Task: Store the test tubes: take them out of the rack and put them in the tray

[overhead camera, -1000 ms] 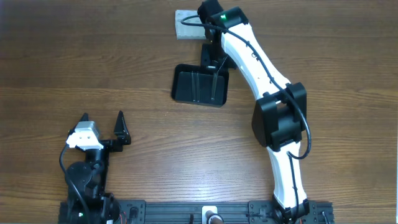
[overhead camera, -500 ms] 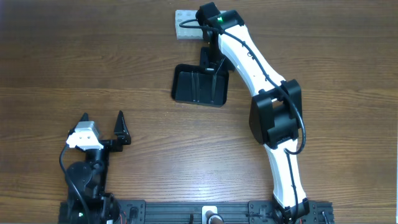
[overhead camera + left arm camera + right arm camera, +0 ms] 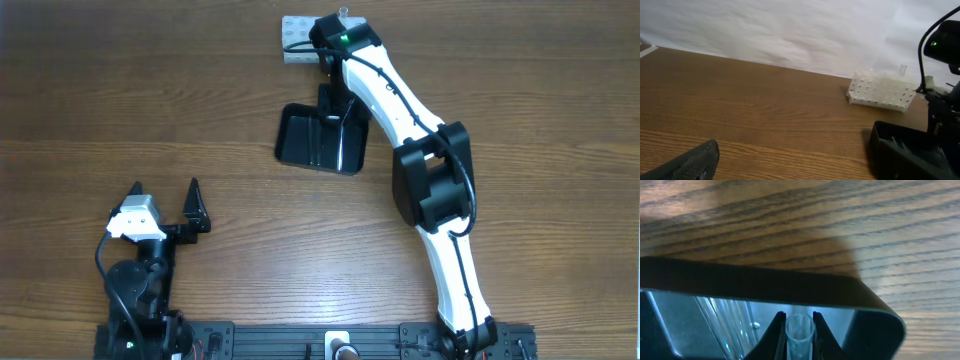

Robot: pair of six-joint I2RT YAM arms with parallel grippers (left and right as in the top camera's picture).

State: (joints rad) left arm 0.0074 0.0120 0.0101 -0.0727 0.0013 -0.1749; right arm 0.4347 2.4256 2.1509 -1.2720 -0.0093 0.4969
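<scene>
Over a brown wooden table [image 3: 120,90], a white robot arm [image 3: 400,100] holds a test tube above a tray.
Below the right gripper [image 3: 800,316] lies a black plastic tray [image 3: 765,285], with a white perforated rack [image 3: 295,27] just beyond. The gripper is pinched tight on a clear test tube [image 3: 800,332]. The left gripper [image 3: 164,186], well apart, gapes wide and empty.

Right arm [image 3: 385,85]: white links, black joints, green light. Left arm [image 3: 138,278]: black, white wrist block. Left end effector [image 3: 164,188]: black.

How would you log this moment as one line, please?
right gripper shut on test tube above tray | left gripper open near base | rack: one tube standing
</scene>
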